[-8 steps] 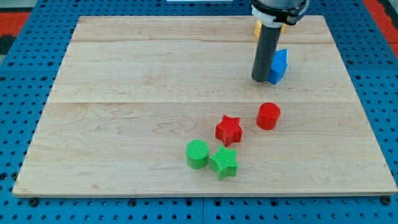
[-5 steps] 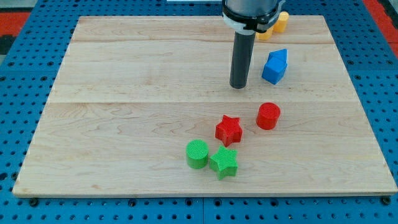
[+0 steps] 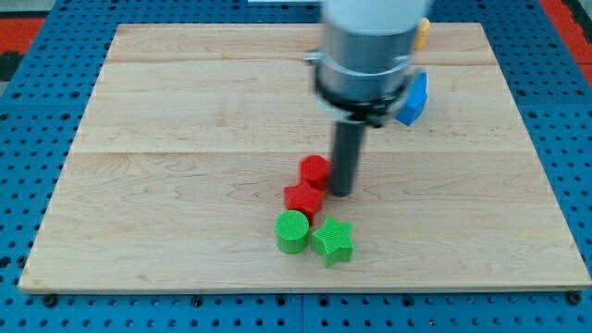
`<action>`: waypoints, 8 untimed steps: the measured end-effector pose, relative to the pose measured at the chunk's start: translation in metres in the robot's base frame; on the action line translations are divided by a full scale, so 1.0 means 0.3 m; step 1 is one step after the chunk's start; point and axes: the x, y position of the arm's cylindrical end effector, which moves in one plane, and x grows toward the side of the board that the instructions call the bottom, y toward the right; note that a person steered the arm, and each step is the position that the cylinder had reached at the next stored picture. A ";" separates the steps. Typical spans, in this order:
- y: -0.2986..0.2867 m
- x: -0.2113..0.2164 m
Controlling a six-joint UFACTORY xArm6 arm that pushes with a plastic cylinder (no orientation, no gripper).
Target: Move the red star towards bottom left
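Wide bare surface across the view's left and along its right edge. Crowded at centre: red star touching red cylinder, my tip just right of both; green cylinder and green star blocking below.

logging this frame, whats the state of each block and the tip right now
my tip: down on the wooden board, right beside the red blocks on the view's right
red star block: flat on the board, just above the green cylinder
red cylinder block: upright, against the red star
green cylinder block: upright
green star block: flat, beside the green cylinder
blue block: partly hidden by the arm
yellow block: mostly hidden
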 end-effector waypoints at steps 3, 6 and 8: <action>-0.018 0.037; -0.318 0.084; -0.285 0.199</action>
